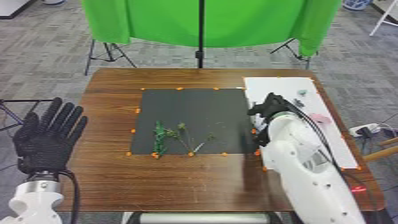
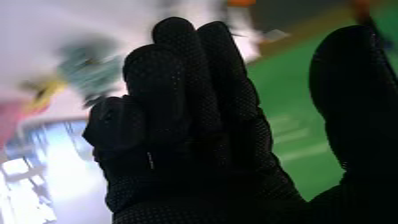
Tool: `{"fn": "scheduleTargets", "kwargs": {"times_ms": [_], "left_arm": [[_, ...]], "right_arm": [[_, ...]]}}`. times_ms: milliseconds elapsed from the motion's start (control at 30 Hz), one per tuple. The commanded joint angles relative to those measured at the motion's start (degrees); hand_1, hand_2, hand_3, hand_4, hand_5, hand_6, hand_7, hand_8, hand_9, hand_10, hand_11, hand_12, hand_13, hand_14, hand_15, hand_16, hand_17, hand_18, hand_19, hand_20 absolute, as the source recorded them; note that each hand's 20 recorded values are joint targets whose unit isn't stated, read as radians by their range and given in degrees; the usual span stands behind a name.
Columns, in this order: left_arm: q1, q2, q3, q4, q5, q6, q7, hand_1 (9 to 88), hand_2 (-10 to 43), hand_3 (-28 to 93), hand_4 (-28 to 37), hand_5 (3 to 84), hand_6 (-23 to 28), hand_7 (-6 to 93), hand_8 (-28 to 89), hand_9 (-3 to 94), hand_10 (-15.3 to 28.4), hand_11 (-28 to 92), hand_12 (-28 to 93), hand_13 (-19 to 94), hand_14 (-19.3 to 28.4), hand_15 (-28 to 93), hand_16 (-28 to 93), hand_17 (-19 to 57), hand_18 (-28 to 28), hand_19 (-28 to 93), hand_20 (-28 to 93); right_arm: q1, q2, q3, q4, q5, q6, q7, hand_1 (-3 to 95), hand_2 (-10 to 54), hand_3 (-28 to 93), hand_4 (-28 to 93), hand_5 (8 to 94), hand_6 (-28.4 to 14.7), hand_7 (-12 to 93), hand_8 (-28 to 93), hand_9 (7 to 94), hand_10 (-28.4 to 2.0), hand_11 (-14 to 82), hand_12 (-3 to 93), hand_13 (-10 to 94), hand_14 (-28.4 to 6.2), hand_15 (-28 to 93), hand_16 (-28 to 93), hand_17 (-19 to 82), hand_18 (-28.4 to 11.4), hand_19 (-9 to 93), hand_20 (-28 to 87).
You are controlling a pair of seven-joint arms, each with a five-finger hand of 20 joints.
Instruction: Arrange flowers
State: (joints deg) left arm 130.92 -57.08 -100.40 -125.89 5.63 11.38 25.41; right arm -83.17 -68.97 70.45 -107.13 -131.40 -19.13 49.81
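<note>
In the head view, green sprigs (image 1: pixel 160 138) and thin stems (image 1: pixel 183 135) lie on the dark mat (image 1: pixel 178 110) toward its near left part. On the white sheet (image 1: pixel 311 82) at the right are a pale green flower (image 1: pixel 302 92) and a pink one (image 1: pixel 321 118). My right hand (image 1: pixel 268 107) is over the border of mat and sheet, left of these flowers. The right wrist view shows my right hand (image 2: pixel 195 135) holding nothing, fingers extended and thumb apart, with the blurred green flower (image 2: pixel 89 67) beyond. My left hand (image 1: pixel 46 140) is open beside the table's left edge.
Orange tape pieces (image 1: pixel 179 88) mark the borders of mat and sheet. Past the far table edge (image 1: pixel 142 70) stands a green cloth (image 1: pixel 160 22) on a stand. A small red item (image 1: pixel 358 189) lies near the right edge.
</note>
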Motion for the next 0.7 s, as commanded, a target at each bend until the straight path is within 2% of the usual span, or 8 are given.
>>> {"fn": "scheduleTargets", "kwargs": {"times_ms": [33,333,467,500,600,633,667,700], "left_arm": [[0.96,-0.75,-0.1,-0.35,-0.63,0.22,0.1,22.2,13.4,79,-28.3,43.4,7.3,8.7,-9,38.4,13.3,15,10,32,12.3,17,-1,-3.9,12.6,29,13],[1.27,-0.84,-0.04,-0.44,-0.74,0.71,-0.12,22.3,13.5,79,-28.3,43.6,7.4,9.0,-9,38.6,13.4,15,10,32,12.3,18,-1,-4.0,12.7,29,13],[0.67,-0.82,0.44,-0.31,-0.24,1.1,-0.85,22.3,13.5,78,-28.3,43.6,7.4,9.1,-9,38.7,13.4,15,10,32,12.4,18,-2,-3.9,12.7,29,13],[0.71,-0.82,0.52,-0.37,0.15,1.13,-1.06,22.3,13.5,78,-28.3,43.6,7.4,9.1,-9,38.7,13.4,15,10,32,12.4,18,-2,-3.9,12.6,29,13],[0.37,-0.81,0.55,-1.04,-0.17,1.42,-2.22,22.3,13.7,78,-28.3,43.8,7.4,9.2,-9,38.7,13.4,15,10,32,12.4,18,-2,-4.0,12.7,29,13],[0.06,-0.68,0.71,-1.29,0.53,2.75,-2.71,22.3,13.8,78,-28.3,44.0,7.4,9.4,-9,38.8,13.5,15,10,32,12.3,18,-2,-4.1,12.7,29,13],[-0.3,-0.54,0.9,-1.62,0.49,4.45,-2.97,22.2,13.8,78,-28.3,44.4,7.6,9.7,-9,38.9,13.5,15,10,32,12.3,18,-2,-4.1,12.7,29,13],[-0.49,-0.57,0.9,-1.26,0.61,3.34,-2.99,22.2,13.7,79,-28.3,44.6,7.8,10.0,-9,39.1,13.6,16,10,32,12.4,18,-2,-4.2,12.7,29,13]], "right_arm": [[-0.61,3.3,-1.75,2.68,-9.35,-2.06,-3.67,29.6,-9.5,70,-23,72.5,-7.6,26,-7,73.2,-21.0,30.9,23.3,65,-17.6,69,25,40,-25.8,93,50],[-0.39,0.41,-4.07,4.06,-9.76,-4.49,-4.03,25.4,-9.5,67,-24,78.6,-6.5,27,-8,78.8,-20.3,33.7,25.5,71,-17.1,67,25,42,-26.2,93,51],[0.88,-0.62,-5.89,6.68,-13.46,-6.74,-4.96,23.0,-9.5,65,-26,80.2,-6.5,26,-7,79.8,-20.3,33.5,26.1,72,-17.2,66,26,43,-26.6,93,51],[0.98,-0.79,-6.43,7.78,-16.93,-7.28,-6.29,23.8,-9.5,64,-27,80.3,-6.5,26,-7,79.8,-20.2,33.4,26.3,72,-17.2,66,26,43,-26.6,93,51],[1.14,-0.61,-8.05,10.92,-25.76,-8.78,-10.44,29.8,-9.5,67,-27,79.3,-6.4,26,-6,79.2,-20.0,33.5,26.9,72,-16.4,65,26,42,-26.3,93,51],[0.86,-0.27,-8.6,11.65,-27.97,-8.52,-11.3,32.1,-9.5,68,-27,78.0,-6.2,27,-6,78.5,-19.7,34.3,27.5,72,-16.1,65,27,42,-26.4,93,51],[0.67,-0.01,-8.92,12.48,-29.81,-8.14,-12.63,35.5,-9.5,70,-27,76.8,-5.7,30,-6,77.7,-19.2,36.5,28.4,72,-15.7,66,27,42,-26.3,93,51],[0.75,-0.13,-9.17,13.28,-29.97,-8.16,-12.51,38.2,-9.5,70,-27,75.9,-5.1,32,-1,77.5,-18.8,38.2,28.7,72,-15.3,66,27,42,-26.3,93,51]]}}
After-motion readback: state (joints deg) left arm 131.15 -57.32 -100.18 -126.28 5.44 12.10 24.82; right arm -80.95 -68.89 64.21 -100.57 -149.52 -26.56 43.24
